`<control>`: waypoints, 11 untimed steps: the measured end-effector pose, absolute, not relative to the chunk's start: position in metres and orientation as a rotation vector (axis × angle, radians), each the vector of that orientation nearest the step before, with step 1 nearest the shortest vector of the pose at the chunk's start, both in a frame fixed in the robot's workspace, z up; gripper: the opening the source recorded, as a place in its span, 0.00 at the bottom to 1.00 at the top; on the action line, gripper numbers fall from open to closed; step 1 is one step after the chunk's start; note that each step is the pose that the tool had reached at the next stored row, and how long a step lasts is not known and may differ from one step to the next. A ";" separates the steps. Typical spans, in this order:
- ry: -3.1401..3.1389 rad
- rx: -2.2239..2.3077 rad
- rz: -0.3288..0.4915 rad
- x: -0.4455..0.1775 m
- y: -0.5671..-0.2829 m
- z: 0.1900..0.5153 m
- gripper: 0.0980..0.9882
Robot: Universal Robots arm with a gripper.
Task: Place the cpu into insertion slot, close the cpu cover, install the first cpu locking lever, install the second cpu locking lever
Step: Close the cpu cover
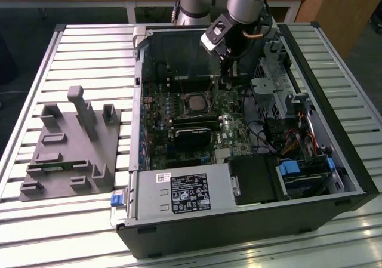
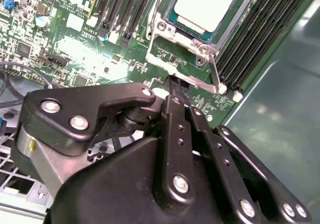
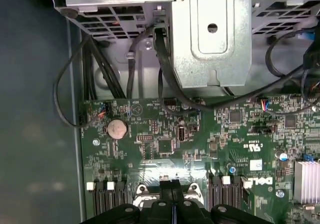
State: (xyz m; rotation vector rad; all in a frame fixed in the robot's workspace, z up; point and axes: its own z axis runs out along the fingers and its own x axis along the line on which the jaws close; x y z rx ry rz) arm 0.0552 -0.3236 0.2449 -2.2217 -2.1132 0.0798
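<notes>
Trouble would most likely start at the fingers (image 2: 172, 109), which are pressed together with their tips right at the edge of the cpu cover (image 2: 185, 37). I cannot tell whether anything thin is caught between them. A push slightly off-line could, I judge, skid off the silvery frame onto the green board. It could also bend the thin locking lever (image 2: 215, 74) just beside the tips. The cpu (image 2: 202, 4) sits in the insertion slot (image 1: 181, 103) just beyond the fingers, and its pale face appears through the cover's window. Memory slots (image 2: 260, 29) flank the socket on either side of the fingers. Black cables (image 3: 165, 69) hang ahead of them under the metal drive cage (image 3: 210, 34). These crowd the space inside the computer case (image 1: 346, 178) on the slatted tabletop (image 1: 89, 47).
</notes>
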 end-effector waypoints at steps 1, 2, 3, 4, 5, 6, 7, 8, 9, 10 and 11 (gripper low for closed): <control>-2.113 -2.222 0.080 0.053 -0.324 0.245 0.01; -2.113 -2.222 0.080 0.050 -0.324 0.245 0.01; -2.114 -2.222 0.079 0.047 -0.324 0.245 0.01; -2.114 -2.223 0.078 0.043 -0.324 0.245 0.01; -2.115 -2.224 0.076 0.040 -0.324 0.245 0.01; -2.116 -2.225 0.073 0.037 -0.324 0.245 0.01; -2.118 -2.226 0.071 0.034 -0.324 0.245 0.01; -2.119 -2.227 0.068 0.031 -0.324 0.244 0.01; -2.120 -2.228 0.066 0.029 -0.324 0.244 0.01; -2.121 -2.228 0.065 0.027 -0.324 0.244 0.01; -2.122 -2.227 0.065 0.027 -0.324 0.244 0.01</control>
